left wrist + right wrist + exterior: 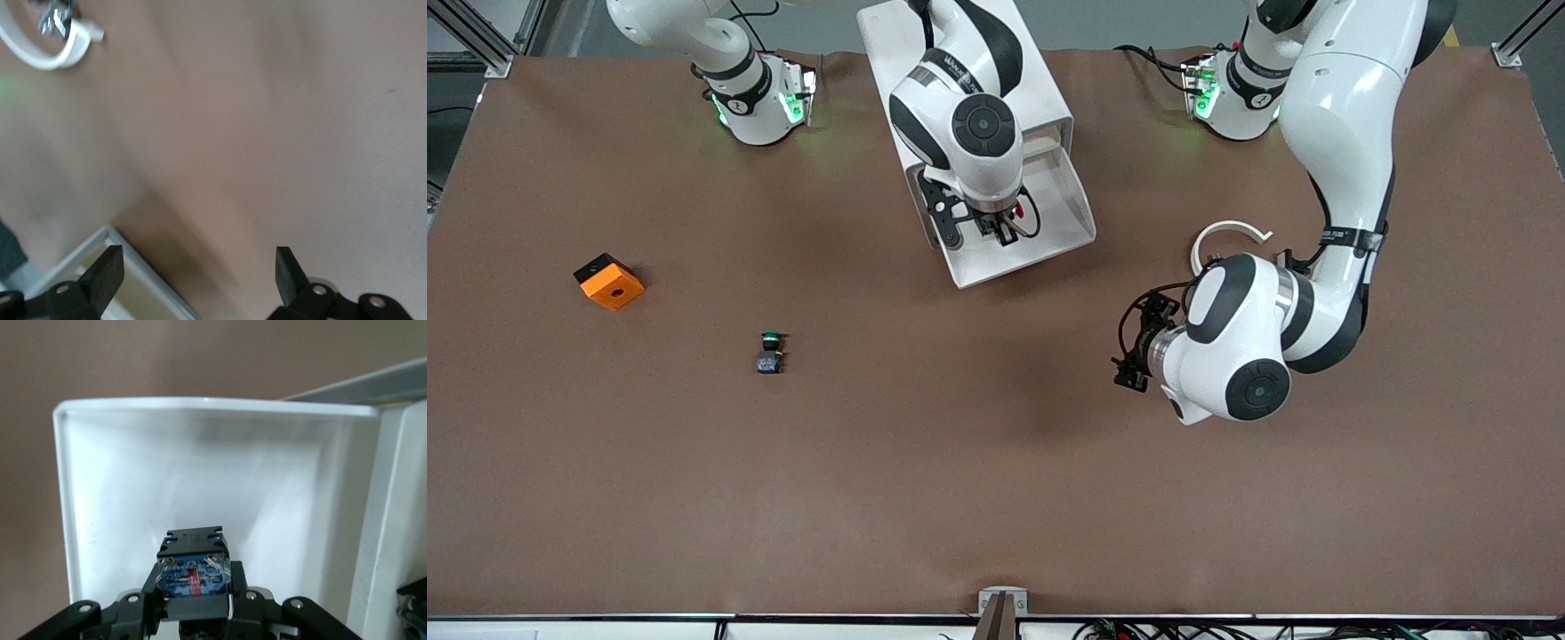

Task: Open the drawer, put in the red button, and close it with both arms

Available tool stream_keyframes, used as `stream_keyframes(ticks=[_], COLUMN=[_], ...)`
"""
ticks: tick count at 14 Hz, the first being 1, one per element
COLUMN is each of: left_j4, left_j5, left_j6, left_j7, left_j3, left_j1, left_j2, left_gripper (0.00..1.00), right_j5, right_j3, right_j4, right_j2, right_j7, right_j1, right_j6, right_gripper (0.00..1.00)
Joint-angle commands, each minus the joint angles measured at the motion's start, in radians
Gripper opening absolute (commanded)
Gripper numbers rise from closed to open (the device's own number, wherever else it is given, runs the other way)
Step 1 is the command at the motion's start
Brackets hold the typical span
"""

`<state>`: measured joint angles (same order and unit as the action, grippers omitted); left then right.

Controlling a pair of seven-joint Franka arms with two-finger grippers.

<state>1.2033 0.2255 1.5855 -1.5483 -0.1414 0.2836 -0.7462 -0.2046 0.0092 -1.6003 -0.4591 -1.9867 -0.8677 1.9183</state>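
Your right end effector (pixel 1003 227) sits at upper centre of the front frame, over the open drawer (pixel 1063 209), and it's clamped on the red button (pixel 193 570). In the right wrist view the button fills the bottom centre, pinched between the two fingers (pixel 250 603), dark body and blue underside facing the camera, with the drawer's white floor spread out under it. The red cap itself you can't make out from there; in the front view a hint of red shows right at the fingertips.

The drawer juts out of the white cabinet (pixel 889 53) at top centre.

Your left end effector (pixel 1136 351) hangs at right of centre in the front frame, over bare brown surface (pixel 960 462), jaws spread wide and holding nothing. Its wrist view shows both black fingers (pixel 107 273) apart at the bottom edge.

A green button (pixel 770 352) stands left of centre, an orange block (pixel 609 282) further left, and a white ring (pixel 1227 238) lies just above the left arm's wrist.
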Motion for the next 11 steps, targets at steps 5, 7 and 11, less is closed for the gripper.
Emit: stream_keyframes(ticks=[5, 7, 11], left_j4=[0.015, 0.015, 0.015], left_j5=[-0.136, -0.201, -0.244], left_j6=[0.004, 0.004, 0.024], left_j7=[0.091, 0.175, 0.321], left_j3=[0.0, -0.012, -0.017], left_j1=[0.009, 0.012, 0.012], left_j2=[0.065, 0.076, 0.077], left_gripper=[1.0, 1.0, 1.0], right_j5=[-0.035, -0.035, -0.035], right_j3=[-0.011, -0.011, -0.011], right_j4=[0.016, 0.016, 0.017], right_j2=[-0.042, -0.044, -0.042], right_j7=[-0.017, -0.017, -0.017], right_j1=[-0.04, -0.043, -0.047], right_j6=[0.047, 0.047, 0.038], right_gripper=[0.26, 0.3, 1.0])
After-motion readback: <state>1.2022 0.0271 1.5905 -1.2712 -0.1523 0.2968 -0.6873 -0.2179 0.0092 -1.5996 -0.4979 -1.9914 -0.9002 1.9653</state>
